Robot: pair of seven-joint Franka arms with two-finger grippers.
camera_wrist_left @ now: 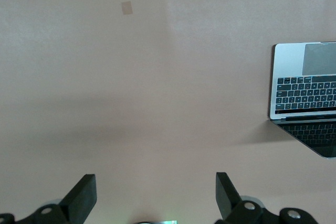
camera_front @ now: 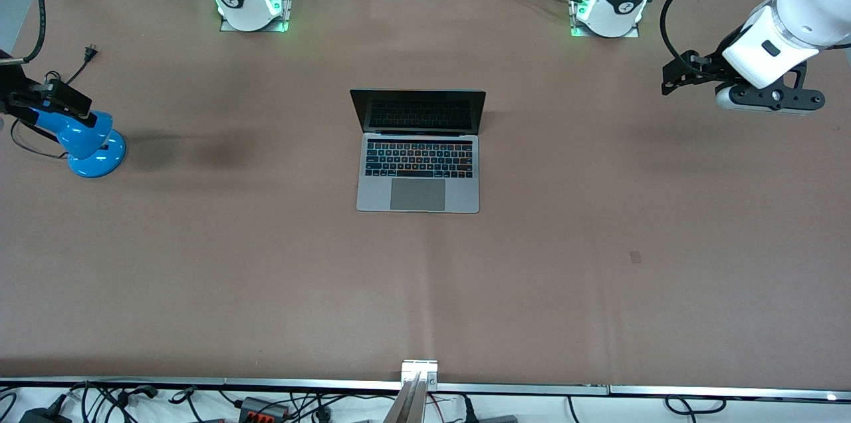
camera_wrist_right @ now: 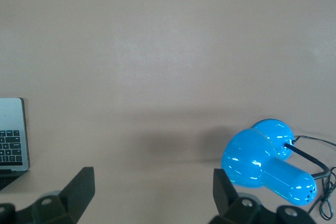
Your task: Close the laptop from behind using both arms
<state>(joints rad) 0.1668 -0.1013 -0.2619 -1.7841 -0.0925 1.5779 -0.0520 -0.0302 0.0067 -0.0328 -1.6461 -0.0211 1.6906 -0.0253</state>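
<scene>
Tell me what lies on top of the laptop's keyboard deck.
Nothing lies on the laptop: keys and trackpad are bare, the lid stands open. What is under its base is hidden.

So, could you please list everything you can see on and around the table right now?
laptop: one, silver-grey with black keyboard, open, mid-table.
desk lamp: one, bright blue, at the right arm's end of the table.
lamp plug: one, black, on the table near the lamp.
tape patch: one, brown, nearer the front camera than the laptop, toward the left arm's end.
table: one, brown-covered.
left claw: one, black, open, over bare table at the left arm's end.
right claw: one, black, open, beside the lamp.
</scene>
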